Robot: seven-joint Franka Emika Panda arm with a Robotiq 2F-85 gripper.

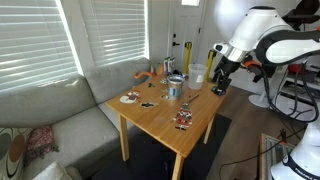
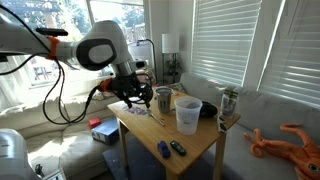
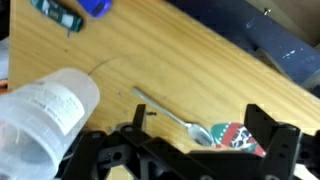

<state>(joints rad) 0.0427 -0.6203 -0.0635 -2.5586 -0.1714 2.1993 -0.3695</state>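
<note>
My gripper is open and empty, hovering over the wooden table. Between its fingers in the wrist view lie a metal spoon and a red, green and white flat cutout, the spoon's bowl touching the cutout. A clear plastic cup stands just left of the fingers. The gripper is above a table end in both exterior views, with the clear cup close by.
A metal cup, more flat cutouts, a tin and small blue and dark items lie on the table. A grey sofa runs along it, with an orange octopus toy on the sofa.
</note>
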